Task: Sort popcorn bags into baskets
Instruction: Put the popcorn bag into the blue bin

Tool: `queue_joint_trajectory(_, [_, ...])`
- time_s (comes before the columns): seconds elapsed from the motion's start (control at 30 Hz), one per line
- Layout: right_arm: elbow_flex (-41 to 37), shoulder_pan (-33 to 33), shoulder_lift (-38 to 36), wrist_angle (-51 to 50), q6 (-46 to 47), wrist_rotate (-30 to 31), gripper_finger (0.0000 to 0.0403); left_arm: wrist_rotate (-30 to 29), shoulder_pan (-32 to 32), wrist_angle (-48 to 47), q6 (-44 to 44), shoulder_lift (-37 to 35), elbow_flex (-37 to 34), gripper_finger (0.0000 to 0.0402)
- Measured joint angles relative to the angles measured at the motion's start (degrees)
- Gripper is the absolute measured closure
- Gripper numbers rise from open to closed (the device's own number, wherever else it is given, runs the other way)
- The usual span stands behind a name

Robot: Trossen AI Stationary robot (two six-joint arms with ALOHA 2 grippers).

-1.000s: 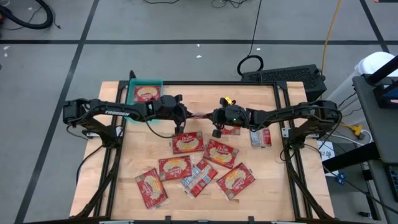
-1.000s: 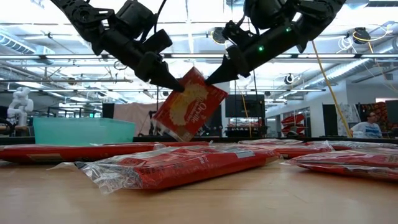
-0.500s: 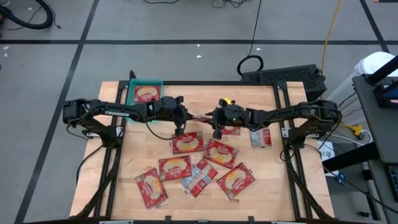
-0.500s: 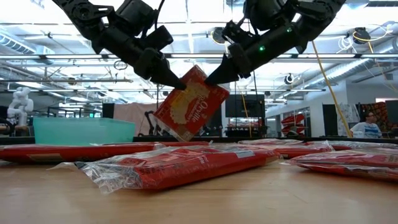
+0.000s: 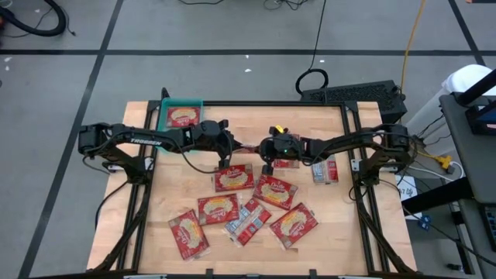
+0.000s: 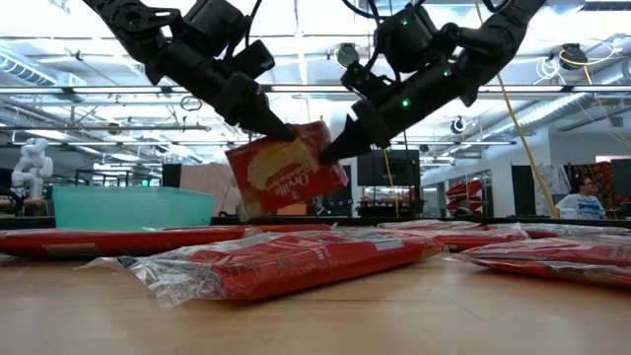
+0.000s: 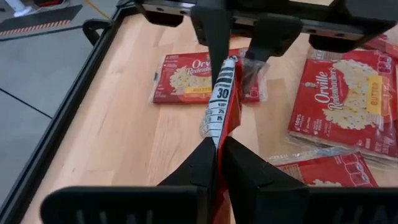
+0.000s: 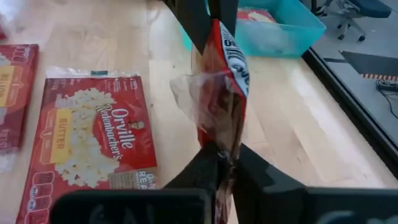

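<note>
The left gripper (image 6: pixel 281 130) and the right gripper (image 6: pixel 330 150) meet above the middle of the table, each pinching an opposite edge of one red popcorn bag (image 6: pixel 286 170) that hangs in the air between them. In the left wrist view the dark fingers (image 7: pixel 205 163) press together on the bag's edge, and in the right wrist view that arm's fingers (image 8: pixel 208 163) clamp the other edge. The held bag stands on edge, its long axis running roughly left to right along the line between the two arms, tilted slightly, its printed face toward the near side.

Below lie eight more bags on the wooden table (image 5: pixel 325 232): six in a loose cluster (image 5: pixel 244 205) toward the near side, two (image 5: pixel 325 171) beside the right arm. One teal basket (image 5: pixel 163 116) sits at the far left corner with one bag (image 5: pixel 183 116) lying flat inside.
</note>
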Motion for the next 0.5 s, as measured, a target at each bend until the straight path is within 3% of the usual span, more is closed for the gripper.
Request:
queue_joint_trajectory(0.23, [0.0, -0.2, -2.9, -1.5, -0.2, 0.0, 0.0397, -7.1, -1.7, -2.2, -0.8, -2.8, 0.1, 0.0279])
queue_joint_trajectory(0.4, [0.0, -0.2, -5.5, -6.2, 0.0, -0.2, 0.0398, -11.7, -2.3, -9.2, -5.3, -9.5, 0.1, 0.0209])
queue_joint_trajectory(0.5, [-0.4, -0.2, -6.6, -6.8, 1.7, -0.2, 0.0399, -12.1, -2.2, -14.4, -6.8, -13.7, -1.7, 0.0189])
